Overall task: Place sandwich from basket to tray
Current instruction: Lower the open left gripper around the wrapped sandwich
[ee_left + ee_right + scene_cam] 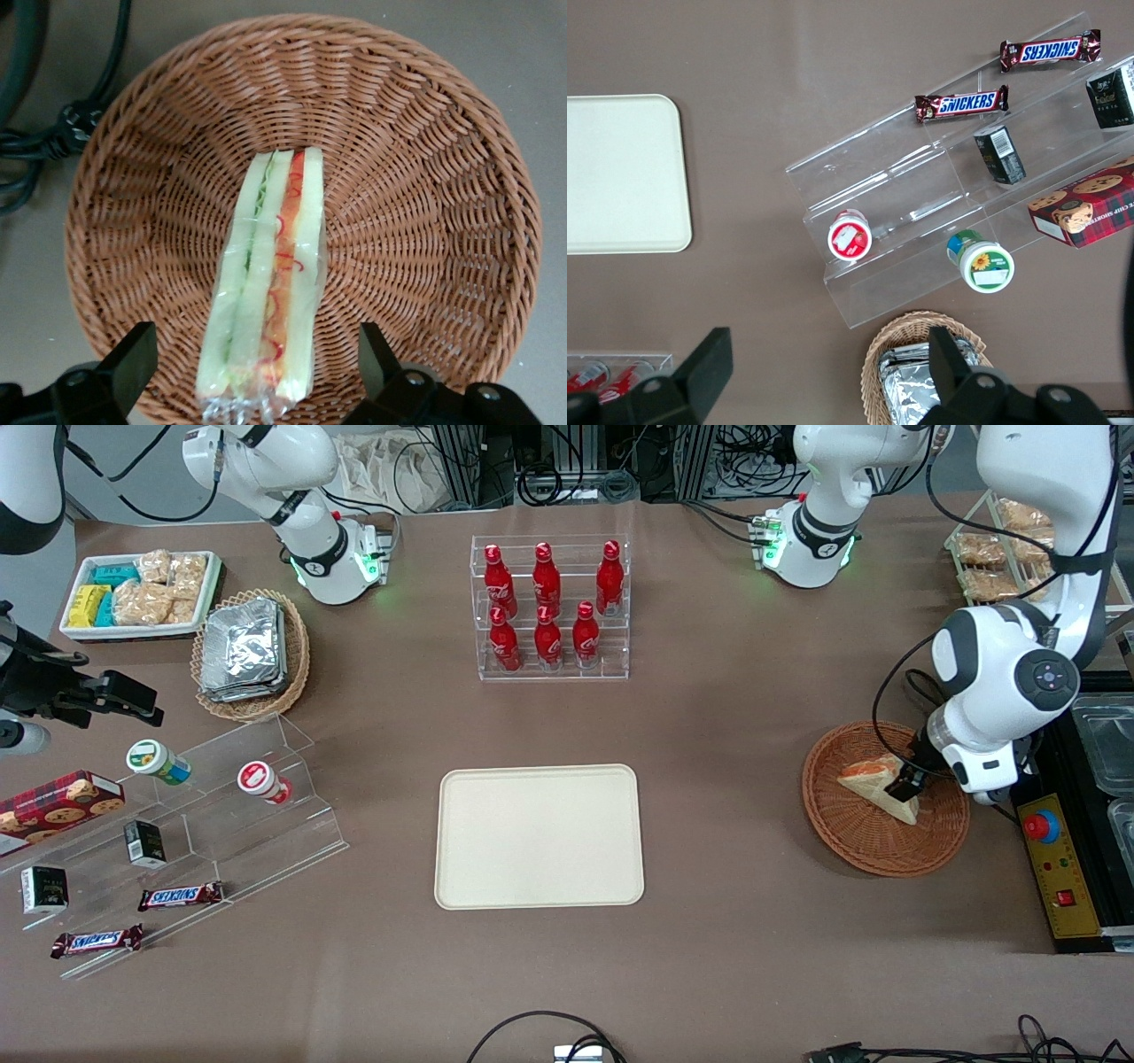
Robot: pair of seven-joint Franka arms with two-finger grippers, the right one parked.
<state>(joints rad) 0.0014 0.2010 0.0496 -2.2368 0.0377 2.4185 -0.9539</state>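
Observation:
The sandwich [873, 781], a wrapped wedge of white bread with an orange-red and green filling stripe, lies in the reddish-brown wicker basket [850, 837] toward the working arm's end of the table. My left gripper [910, 783] is over the basket, open, with its fingers still above the sandwich and not touching it. The left wrist view shows the sandwich [266, 283] beyond the black fingers [133, 359] with the basket [425, 177] around it. The cream tray [539, 836] lies bare at the table's middle, also in the right wrist view [620, 173].
A clear rack of red bottles [549, 607] stands farther from the front camera than the tray. A tan basket of foil packets [251, 654], a white snack bin [140, 593] and an acrylic step shelf [177, 833] with snacks lie toward the parked arm's end. A control box [1059, 868] sits beside the basket.

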